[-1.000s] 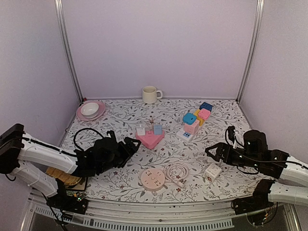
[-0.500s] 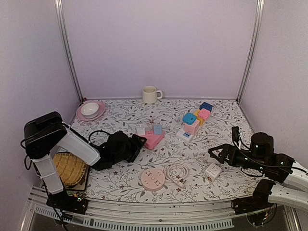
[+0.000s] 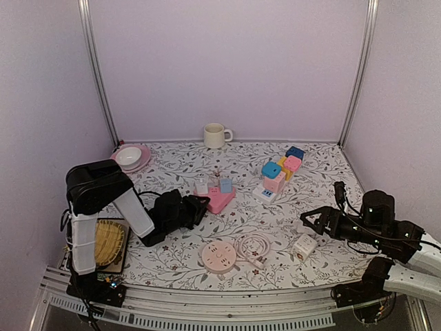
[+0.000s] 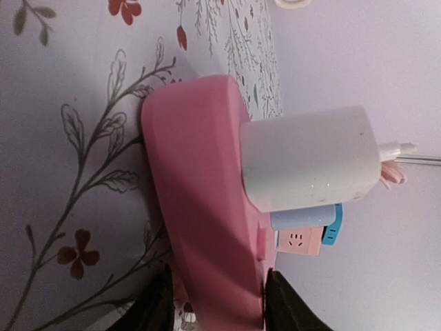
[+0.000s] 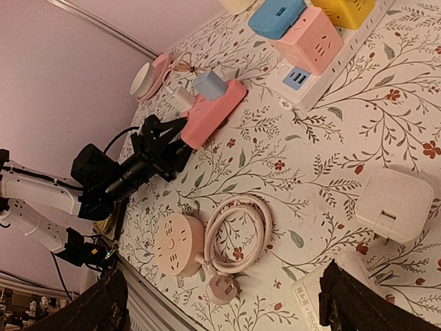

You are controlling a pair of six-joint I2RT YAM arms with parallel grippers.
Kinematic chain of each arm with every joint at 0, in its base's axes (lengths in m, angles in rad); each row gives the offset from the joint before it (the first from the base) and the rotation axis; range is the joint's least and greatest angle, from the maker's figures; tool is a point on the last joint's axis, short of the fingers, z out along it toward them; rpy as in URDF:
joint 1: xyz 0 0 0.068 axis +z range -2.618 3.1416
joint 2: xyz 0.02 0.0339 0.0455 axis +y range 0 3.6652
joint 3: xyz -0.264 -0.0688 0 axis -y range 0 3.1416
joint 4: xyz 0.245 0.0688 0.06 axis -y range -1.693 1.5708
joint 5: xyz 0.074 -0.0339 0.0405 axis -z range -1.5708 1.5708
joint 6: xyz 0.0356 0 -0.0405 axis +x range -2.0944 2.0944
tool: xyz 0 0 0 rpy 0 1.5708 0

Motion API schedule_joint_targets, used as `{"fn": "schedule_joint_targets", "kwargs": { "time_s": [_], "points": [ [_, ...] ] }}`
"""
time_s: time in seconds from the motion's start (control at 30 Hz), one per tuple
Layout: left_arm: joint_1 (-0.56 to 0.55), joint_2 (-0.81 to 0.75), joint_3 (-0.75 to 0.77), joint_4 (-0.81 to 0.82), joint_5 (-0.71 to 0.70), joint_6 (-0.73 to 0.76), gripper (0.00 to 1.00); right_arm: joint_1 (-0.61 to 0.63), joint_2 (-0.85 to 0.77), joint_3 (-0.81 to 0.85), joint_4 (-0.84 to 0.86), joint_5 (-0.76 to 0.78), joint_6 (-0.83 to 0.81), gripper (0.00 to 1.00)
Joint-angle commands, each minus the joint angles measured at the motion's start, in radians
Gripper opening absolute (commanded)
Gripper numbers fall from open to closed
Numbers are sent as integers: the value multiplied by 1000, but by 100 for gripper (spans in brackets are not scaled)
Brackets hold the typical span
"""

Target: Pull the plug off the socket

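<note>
Top view: the left gripper [image 3: 195, 205] has run forward onto the near corner of the pink wedge-shaped plastic socket block [image 3: 219, 201]. A second ago it hung short of the block with its jaws spread. A small white plug [image 3: 201, 186] and a pale blue plug [image 3: 225, 185] stand upright in the block's top, just beyond the fingertips. The right gripper [image 3: 308, 222] has barely shifted; it sits well apart from the block, wide open and empty.

Left wrist view: the fingers [image 4: 157, 303] straddle the block's near end with a gap still showing at the left finger. I judge this a clamp still closing on the base. The socket is not yet braced, and the small white plug [image 4: 310, 158], ahead of the fingertips, is still fully seated.

Right wrist view: this gripper's own fingers [image 5: 103, 303] stand far apart with nothing between them. The block is far ahead, with a coiled white cable [image 5: 238, 227] and a round pink power strip [image 5: 180, 245] lying in between. A white square adapter [image 5: 394, 203] sits just beside one finger. The air above the plugs looks free and the walls are well away, so a straight lift has room, though the reach must pass over the coil.
</note>
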Motion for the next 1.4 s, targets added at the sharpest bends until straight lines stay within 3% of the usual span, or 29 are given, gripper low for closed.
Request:
{"fn": "schedule_joint_targets", "kwargs": {
  "time_s": [0.0,0.17,0.47,0.7,0.97,1.37],
  "points": [
    [20,60,19,94,54,-22,43,4,22,44,7,-6,9,99],
    [26,63,31,82,79,-17,35,4,81,57,45,-23,3,99],
    [35,-17,-43,135,191,62,0,4,157,72,81,-28,-30,99],
    [9,-194,-172,111,290,176,0,33,208,66,126,-21,-72,99],
    [-84,-385,-279,-59,323,324,0,176,295,84,246,61,-138,99],
    [-319,-638,-161,-553,92,503,0,432,540,198,303,259,-237,98]
  ]
}}
